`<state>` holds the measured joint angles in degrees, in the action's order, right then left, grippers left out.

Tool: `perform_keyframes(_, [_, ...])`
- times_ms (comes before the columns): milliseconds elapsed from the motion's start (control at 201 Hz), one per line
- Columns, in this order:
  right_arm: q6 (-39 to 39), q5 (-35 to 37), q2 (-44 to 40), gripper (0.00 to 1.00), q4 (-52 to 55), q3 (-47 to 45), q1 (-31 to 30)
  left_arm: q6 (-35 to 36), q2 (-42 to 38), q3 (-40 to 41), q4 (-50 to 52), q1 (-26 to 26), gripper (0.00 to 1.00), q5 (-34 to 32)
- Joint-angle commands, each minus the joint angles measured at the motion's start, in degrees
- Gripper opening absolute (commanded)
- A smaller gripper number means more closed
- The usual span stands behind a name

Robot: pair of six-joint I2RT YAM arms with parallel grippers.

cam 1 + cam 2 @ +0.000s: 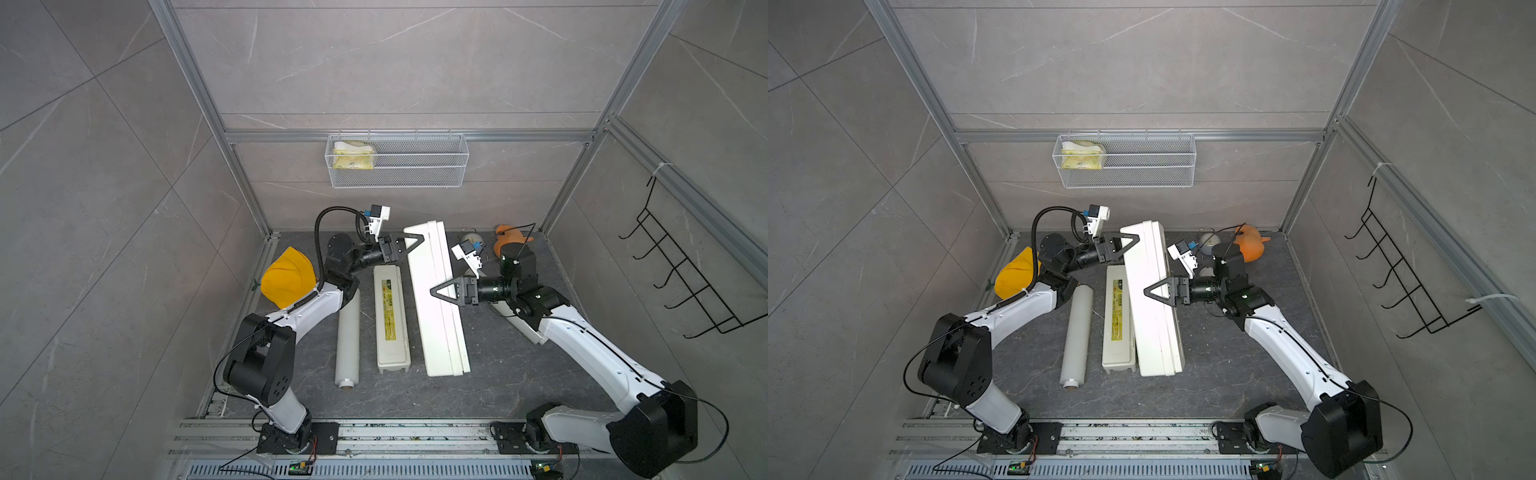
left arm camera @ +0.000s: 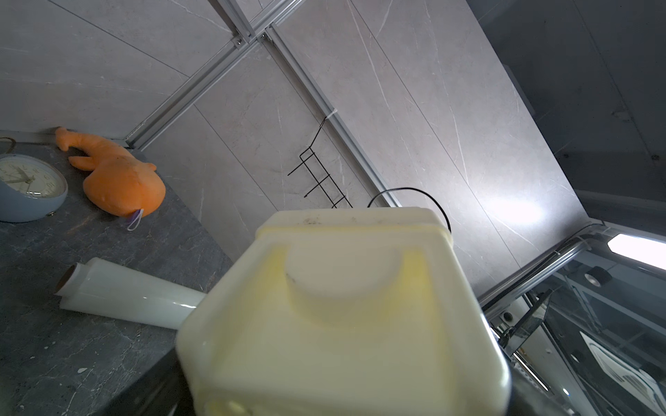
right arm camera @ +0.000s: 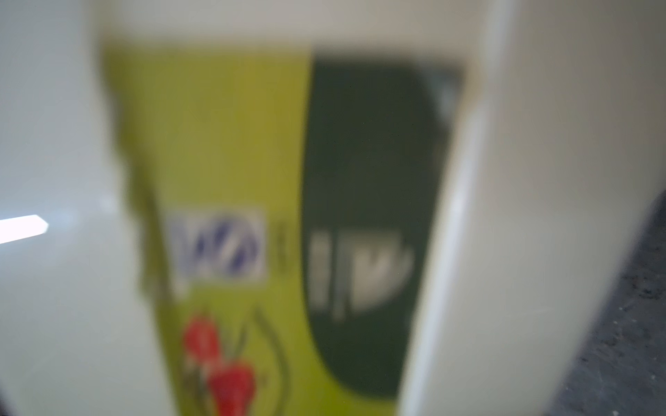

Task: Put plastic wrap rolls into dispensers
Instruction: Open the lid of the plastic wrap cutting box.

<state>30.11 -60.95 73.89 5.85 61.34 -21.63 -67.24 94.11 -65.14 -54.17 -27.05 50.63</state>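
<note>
Both arms are on the tilted box (image 1: 436,307), the left gripper (image 1: 417,240) at its far end and the right gripper (image 1: 436,291) at mid-length (both jaws spread wide). The free roll (image 1: 348,336) lies parallel, left-arm side, past the closed box (image 1: 390,320).

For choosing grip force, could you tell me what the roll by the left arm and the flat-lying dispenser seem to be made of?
Roll: likely wound plastic film, translucent white, smooth sheen; brown core end suggests cardboard. Dispenser: seemingly rigid cream plastic, satin, moulded edges.
</note>
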Motion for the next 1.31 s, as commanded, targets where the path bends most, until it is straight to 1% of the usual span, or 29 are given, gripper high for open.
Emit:
perform_keyframes(0, [0.4, -2.5, 2.8, 1.00, -7.4, 5.1, -0.4, -0.1, -0.2, 0.6, -2.6, -1.4, 0.71, 1.2])
perform_keyframes(105, [3.9, -3.2, 5.4, 0.99, -11.8, 7.6, -0.4, 0.3, -0.4, 2.4, -2.8, -1.5, 0.72, -0.5])
perform_keyframes(184, [6.5, -4.1, 6.1, 0.94, -15.3, 8.0, -0.4, 0.4, -0.6, 3.1, -3.1, -1.6, 0.71, -1.2])
perform_keyframes(343, [6.1, -5.5, 4.5, 0.82, -15.9, 6.5, 0.0, 3.0, -2.1, 4.6, -1.3, -1.0, 0.72, -2.5])
perform_keyframes(533, [8.2, -5.5, 2.3, 0.79, -18.3, 4.0, 1.8, 1.0, -2.9, 7.2, -4.9, 1.5, 0.73, -4.4])
perform_keyframes(727, [10.1, -4.5, 1.6, 0.78, -19.2, 2.7, 4.1, 0.8, -4.4, 9.4, -5.8, 3.3, 0.73, -5.4])
perform_keyframes(936, [12.6, -1.3, 0.6, 0.77, -20.6, 0.9, 5.8, 0.7, -5.6, 12.1, -6.6, 4.6, 0.73, -7.9])
perform_keyframes(1030, [16.0, -2.2, 1.2, 0.76, -24.2, 0.1, 5.9, 0.5, -5.3, 11.7, -7.5, 4.6, 0.73, -7.7])
perform_keyframes(1165, [22.4, -4.1, 2.2, 0.73, -33.1, -2.0, 5.9, -0.8, -4.4, 10.8, -10.3, 4.6, 0.74, -6.3])
perform_keyframes(1304, [24.0, -4.5, 2.1, 0.72, -35.2, -2.7, 5.8, -2.8, -2.4, 9.2, -12.2, 4.7, 0.74, -5.1])
